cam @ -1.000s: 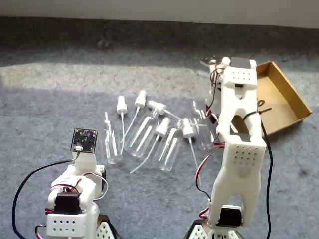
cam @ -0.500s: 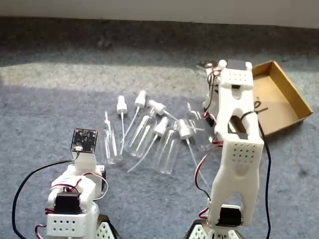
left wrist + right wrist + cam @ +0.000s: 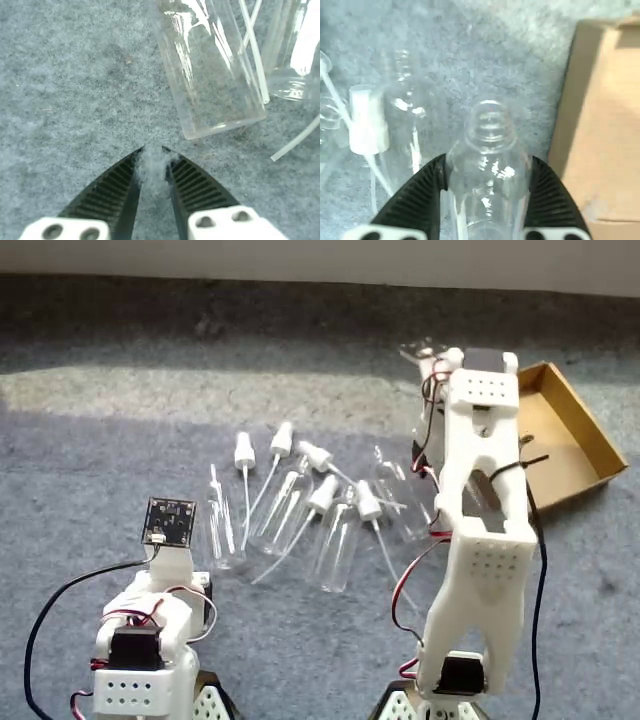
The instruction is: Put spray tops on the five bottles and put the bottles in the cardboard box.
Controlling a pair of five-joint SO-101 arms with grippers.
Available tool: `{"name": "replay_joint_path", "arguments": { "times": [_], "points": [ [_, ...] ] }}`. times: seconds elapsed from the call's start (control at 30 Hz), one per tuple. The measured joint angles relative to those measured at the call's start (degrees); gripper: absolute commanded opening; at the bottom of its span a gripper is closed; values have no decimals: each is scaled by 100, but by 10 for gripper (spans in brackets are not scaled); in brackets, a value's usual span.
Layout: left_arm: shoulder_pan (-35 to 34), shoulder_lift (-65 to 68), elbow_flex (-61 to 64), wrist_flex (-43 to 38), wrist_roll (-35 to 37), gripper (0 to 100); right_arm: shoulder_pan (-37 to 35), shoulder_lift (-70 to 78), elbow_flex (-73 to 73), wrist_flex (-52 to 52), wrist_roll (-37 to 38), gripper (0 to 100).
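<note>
Seen from above, a grey carpeted table (image 3: 110,440) held a cluster of clear bottles (image 3: 283,508) lying on their sides at the centre, with white spray tops (image 3: 243,450) and their thin tubes scattered among them. None of the tops looked clearly fitted. A shallow cardboard box (image 3: 565,445) sat to the right, and the parts of its floor not hidden by the arm were bare. The right arm (image 3: 485,540) stretched out between the cluster and the box, while the left arm (image 3: 150,640) sat folded back near the front edge. From the left wrist, the left gripper (image 3: 152,149) hung just above the carpet, its tips nearly pressed together with nothing between them, and the flat base of a lying bottle (image 3: 215,75) was just ahead. From the right wrist, the right gripper (image 3: 487,165) pinched an uncapped bottle (image 3: 490,150) by its sides, open neck pointing away, with a loose top (image 3: 367,125) to one side and the box wall (image 3: 605,125) near on the other. The job seemed barely begun: five bottles apparently awaited tops and boxing.
</note>
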Motion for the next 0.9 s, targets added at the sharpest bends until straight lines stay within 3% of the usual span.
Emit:
{"name": "replay_joint_path", "arguments": {
  "times": [0.6,0.9],
  "points": [
    [0,0,0,0,0,5,-9,-3710,0,264,0,77],
    [0,0,0,0,0,5,-18,-5143,264,264,-1371,77]
  ]
}}
